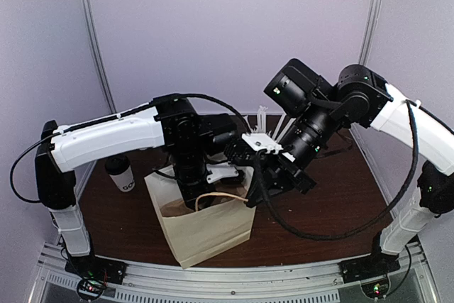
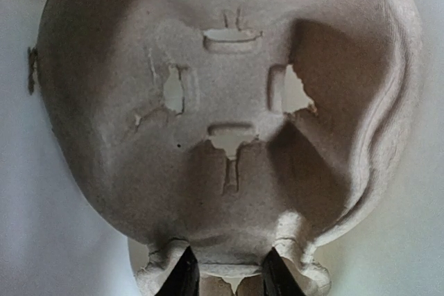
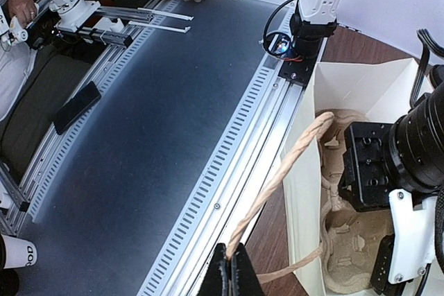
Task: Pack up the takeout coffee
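The right pincer [image 3: 229, 267] has its fingers pressed together on the twisted paper handle [image 3: 288, 168] of the paper bag [image 1: 213, 235], and the cord runs up taut from the tips toward the bag's rim. The bag's mouth gapes open there. Over to the left pincer [image 2: 230, 276]: it's down inside that bag, two dark fingers [image 2: 186, 275] pinching the narrow bridge between the two cup wells of a moulded pulp cup carrier [image 2: 229, 102]. The left wrist camera is filled with the carrier's pale grey body, small slots torn through its middle. From the right wrist, the carrier sits low in the bag with the left arm's black wrist above it. The bag stands upright on the dark brown tabletop [image 1: 326, 204], close to the near edge and left of centre, both arms meeting over it. And the takeout coffee [image 1: 122, 174]? It stands upright near the left edge of the tabletop, just beside the bag's far left corner and under the left arm's white link, black lid on, neither pincer touching it.
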Available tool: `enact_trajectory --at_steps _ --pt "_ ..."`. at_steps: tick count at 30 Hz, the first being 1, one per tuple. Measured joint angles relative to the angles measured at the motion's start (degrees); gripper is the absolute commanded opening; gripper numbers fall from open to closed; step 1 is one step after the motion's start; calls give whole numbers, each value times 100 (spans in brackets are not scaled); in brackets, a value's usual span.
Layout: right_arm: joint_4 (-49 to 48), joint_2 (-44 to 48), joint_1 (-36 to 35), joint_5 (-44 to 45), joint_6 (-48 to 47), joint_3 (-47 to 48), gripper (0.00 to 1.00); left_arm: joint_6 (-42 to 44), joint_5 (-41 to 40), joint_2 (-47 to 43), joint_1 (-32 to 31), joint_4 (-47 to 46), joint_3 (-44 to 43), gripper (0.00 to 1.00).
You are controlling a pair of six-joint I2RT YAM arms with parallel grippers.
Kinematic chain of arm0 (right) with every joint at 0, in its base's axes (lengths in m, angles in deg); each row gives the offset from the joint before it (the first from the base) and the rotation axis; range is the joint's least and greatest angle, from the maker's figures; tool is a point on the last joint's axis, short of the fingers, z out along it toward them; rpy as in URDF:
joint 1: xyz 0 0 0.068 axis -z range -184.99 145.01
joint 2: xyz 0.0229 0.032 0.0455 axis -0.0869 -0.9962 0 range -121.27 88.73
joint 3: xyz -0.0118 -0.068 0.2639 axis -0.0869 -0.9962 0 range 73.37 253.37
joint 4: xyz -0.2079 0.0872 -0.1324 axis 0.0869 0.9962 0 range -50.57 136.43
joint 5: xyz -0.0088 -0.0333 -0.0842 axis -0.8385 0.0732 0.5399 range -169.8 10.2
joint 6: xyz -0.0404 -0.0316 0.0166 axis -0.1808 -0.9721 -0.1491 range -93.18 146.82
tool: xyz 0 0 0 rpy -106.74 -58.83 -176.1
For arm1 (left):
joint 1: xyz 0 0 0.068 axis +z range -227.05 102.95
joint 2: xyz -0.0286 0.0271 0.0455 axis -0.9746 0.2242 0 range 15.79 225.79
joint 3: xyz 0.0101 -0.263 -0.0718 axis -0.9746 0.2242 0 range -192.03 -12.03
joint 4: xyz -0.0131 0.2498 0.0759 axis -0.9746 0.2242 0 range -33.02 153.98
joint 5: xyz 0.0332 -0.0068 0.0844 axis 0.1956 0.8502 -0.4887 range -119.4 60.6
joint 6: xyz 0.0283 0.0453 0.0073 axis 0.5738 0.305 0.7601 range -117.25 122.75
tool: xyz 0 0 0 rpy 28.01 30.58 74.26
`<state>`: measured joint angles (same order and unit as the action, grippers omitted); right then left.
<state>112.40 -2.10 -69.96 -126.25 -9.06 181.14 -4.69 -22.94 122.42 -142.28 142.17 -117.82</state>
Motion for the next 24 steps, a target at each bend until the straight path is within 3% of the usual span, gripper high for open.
enact_trajectory --at_steps 24 --pt "120 -197 -118 59 -9 310 2 -122 -7 74 -2 -573 813 7"
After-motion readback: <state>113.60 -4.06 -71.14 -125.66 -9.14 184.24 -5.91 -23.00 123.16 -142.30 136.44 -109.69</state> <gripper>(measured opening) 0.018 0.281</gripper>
